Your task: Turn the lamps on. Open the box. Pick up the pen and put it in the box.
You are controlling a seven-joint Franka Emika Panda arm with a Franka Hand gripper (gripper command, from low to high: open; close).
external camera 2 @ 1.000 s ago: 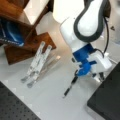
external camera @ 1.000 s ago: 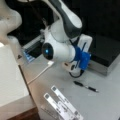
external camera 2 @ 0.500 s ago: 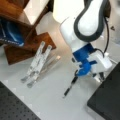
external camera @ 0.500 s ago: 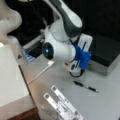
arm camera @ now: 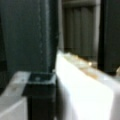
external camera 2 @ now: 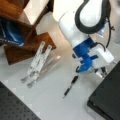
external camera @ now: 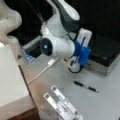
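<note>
Gripper of the arm is down at the front edge of the box in a front view, close to where the small white tab sits. In the wrist view 1 dark finger stands just beside a pale white edge, which I take for the tab or the rim of the box. I cannot tell how far the jaws are apart, but most likely they already have hold of something.

The black lid looks slightly raised in both front views, so I judge the step in hand is opening the box. To do it well, the fingers should hold only the tab and lift along the hinge arc, not pull straight up, or the whole case could slide on the table.

The pen lies on the table, apart from the box and untouched, between the box and the 2 white perforated strips. In a front view the pen is just below the gripper, so a low sideways move could knock it.

For open room: the lid needs free space behind the box to swing. Toward a front view's left stand wooden blocks, and a white cable runs across the table near the arm. The bare table around the pen gives the best room.
</note>
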